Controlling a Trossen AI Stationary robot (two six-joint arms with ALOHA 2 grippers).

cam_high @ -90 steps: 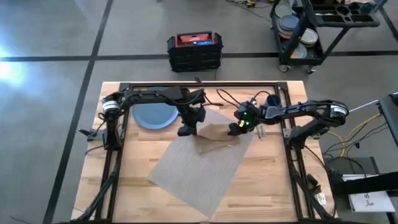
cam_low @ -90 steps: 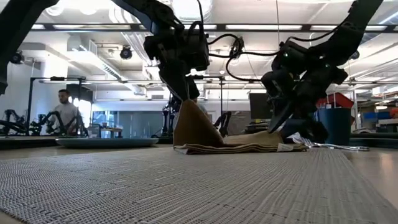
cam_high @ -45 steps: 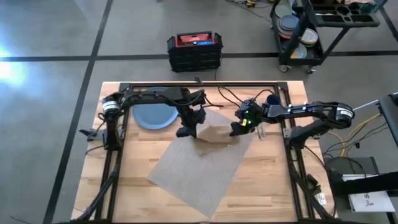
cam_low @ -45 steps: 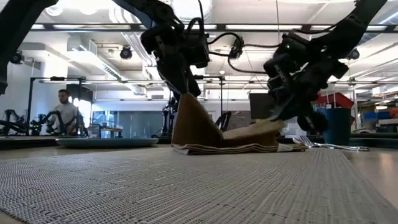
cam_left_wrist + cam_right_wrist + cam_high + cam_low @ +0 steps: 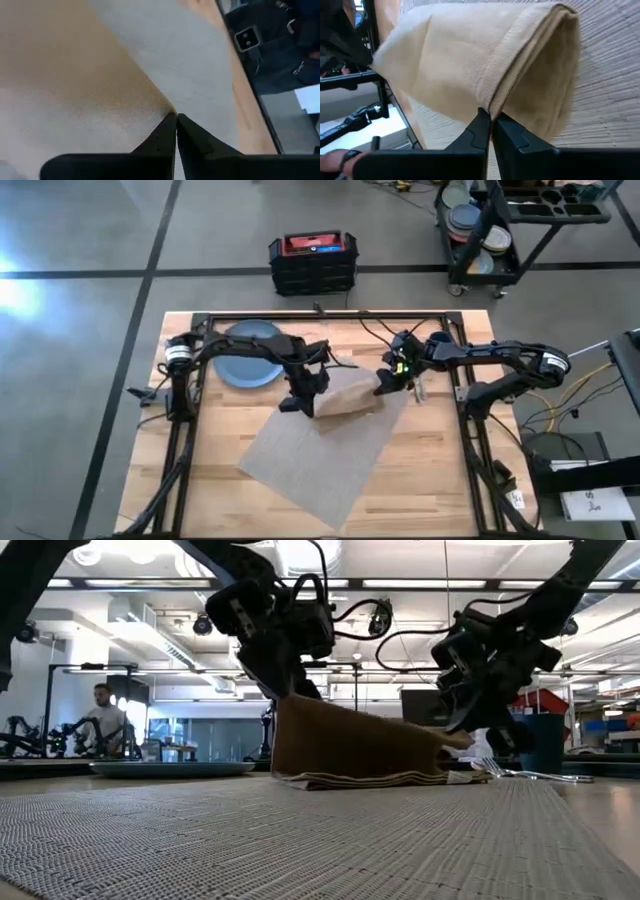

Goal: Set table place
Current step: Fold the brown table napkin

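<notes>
Holding the tan napkin [image 5: 347,392] by two opposite edges, your left gripper [image 5: 176,119] and right gripper [image 5: 491,117] each have their fingers clenched on a pinch of cloth. A second ago only one corner stood up in a peak under the left gripper; now the right side has come up too, so the upper layer hangs stretched between both arms like a low tent while the lower folds rest on the grey placemat [image 5: 318,452]. To my eye, you are unfolding or re-laying the napkin, not yet placing it. The blue plate [image 5: 246,360] sits on the counter [image 5: 420,480] beside the placemat, behind the left arm. The fork [image 5: 535,776] lies near the right gripper. Expect the cloth to sag if either pinch slips.
</notes>
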